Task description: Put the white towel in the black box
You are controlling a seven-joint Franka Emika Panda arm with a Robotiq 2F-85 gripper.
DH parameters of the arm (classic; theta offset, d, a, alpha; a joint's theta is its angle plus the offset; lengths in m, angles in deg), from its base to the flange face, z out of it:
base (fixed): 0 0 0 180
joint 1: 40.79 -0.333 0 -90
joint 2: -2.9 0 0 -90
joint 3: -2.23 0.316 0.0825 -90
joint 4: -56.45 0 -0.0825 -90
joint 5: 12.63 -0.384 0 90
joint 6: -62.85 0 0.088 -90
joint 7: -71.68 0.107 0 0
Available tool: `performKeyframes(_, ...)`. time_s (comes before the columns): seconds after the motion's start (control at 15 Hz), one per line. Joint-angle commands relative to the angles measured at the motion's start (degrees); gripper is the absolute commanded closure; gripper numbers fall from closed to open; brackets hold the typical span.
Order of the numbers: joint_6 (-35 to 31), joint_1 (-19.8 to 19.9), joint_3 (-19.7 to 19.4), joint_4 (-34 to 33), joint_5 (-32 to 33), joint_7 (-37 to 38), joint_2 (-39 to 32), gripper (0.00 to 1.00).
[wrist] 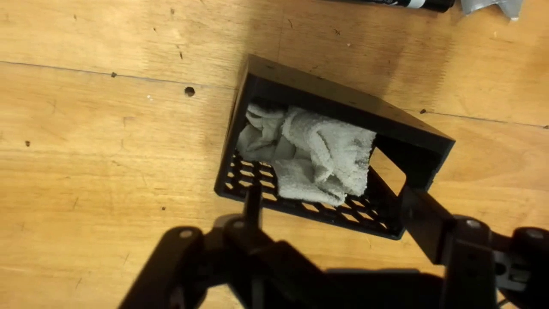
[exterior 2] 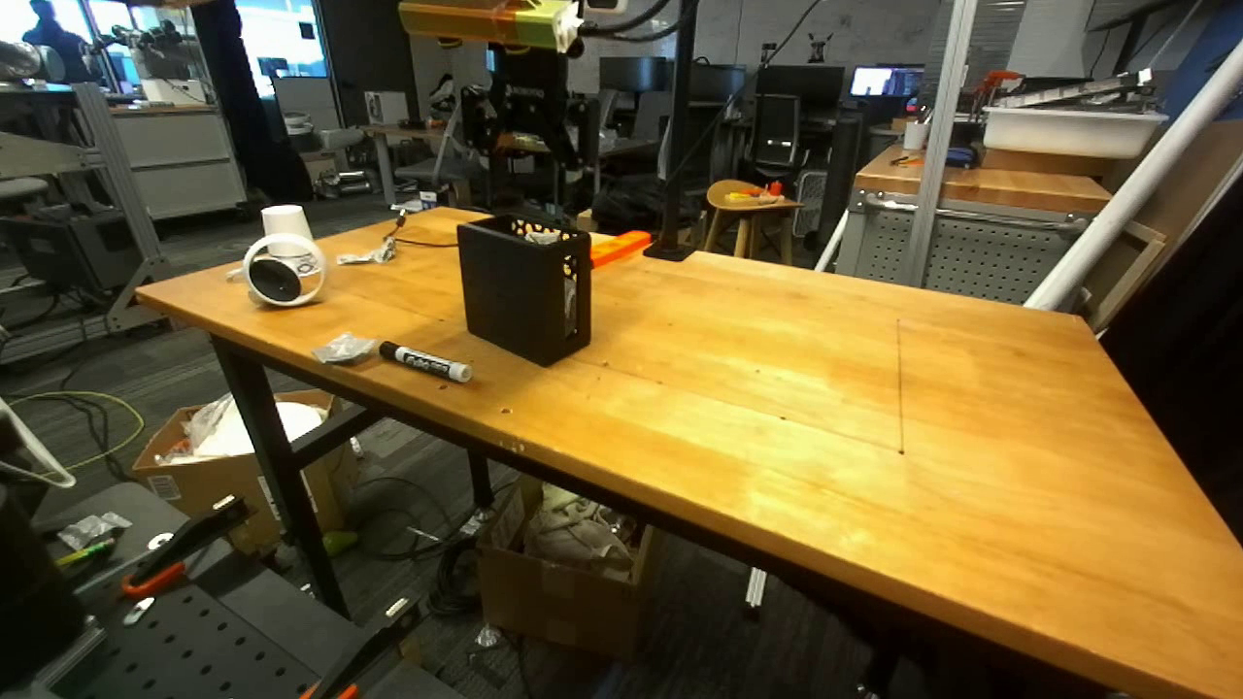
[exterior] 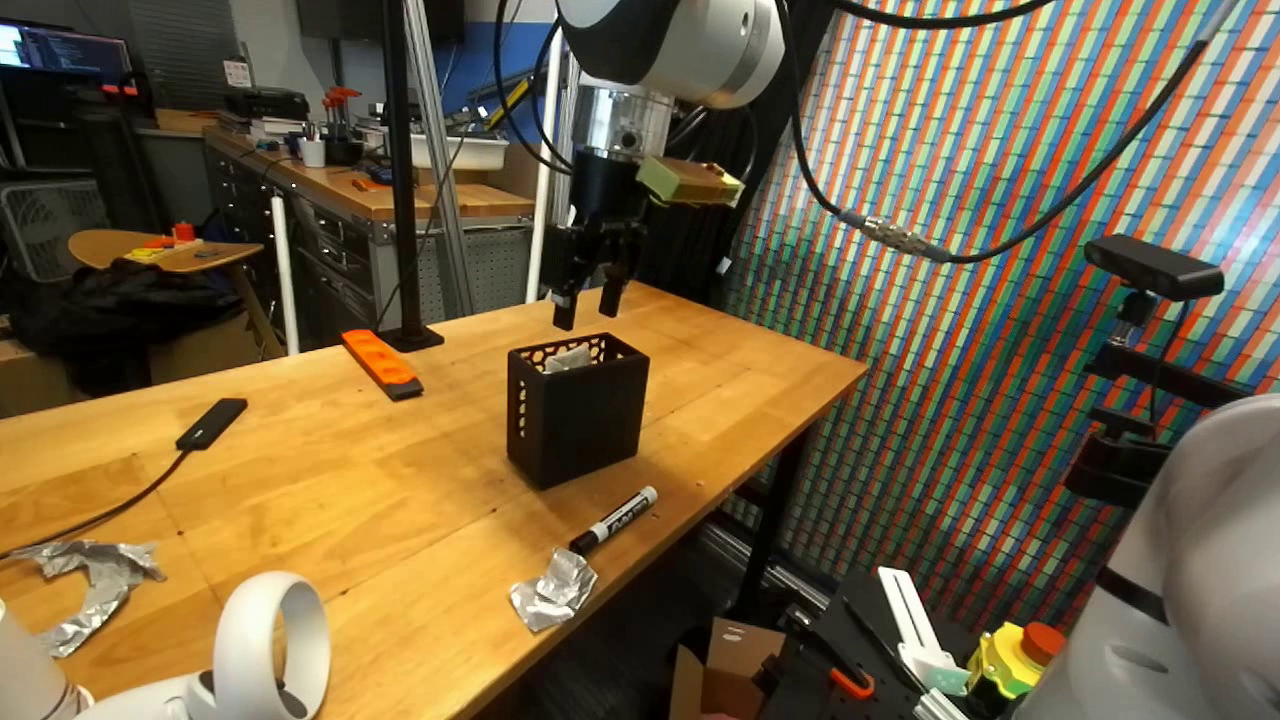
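White towel (exterior: 568, 359) inside upright black box (exterior: 590, 425) on tabletop (exterior: 400, 510), exterior view; end effector (exterior: 587, 308) above, spread apart, holding nothing. Exterior view: towel (exterior 2: 542, 237) partly visible inside box. Wrist view: towel presumably light, soft, best pinched at central fold (wrist: 321, 154); crumpled, no clear pointing, bulk roughly along box's long axis.

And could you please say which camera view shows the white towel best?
The wrist view: it looks down into the black box, showing the white towel and its rumpled folds. In both exterior views, the box hides most of it, leaving only small parts visible.
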Motion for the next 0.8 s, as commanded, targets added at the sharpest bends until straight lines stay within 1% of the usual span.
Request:
performKeyframes(0.0,0.3,-0.6,-0.3,1.2,0.2,1.2,2.6,0.47)
performKeyframes(0.2,-0.6,-0.9,0.1,2.0,0.9,1.8,2.6,0.71)
performKeyframes(0.33,-2.3,-1.0,0.3,2.6,1.9,1.7,2.4,0.85)
performKeyframes(0.4,-2.9,-0.9,0.1,2.6,2.5,1.4,2.2,0.94)
performKeyframes(0.47,-4.1,-0.9,0.2,2.7,3.3,1.6,1.9,0.99)
performKeyframes(0.73,-7.3,-1.1,0.3,1.9,4.1,1.9,0.0,1.00)
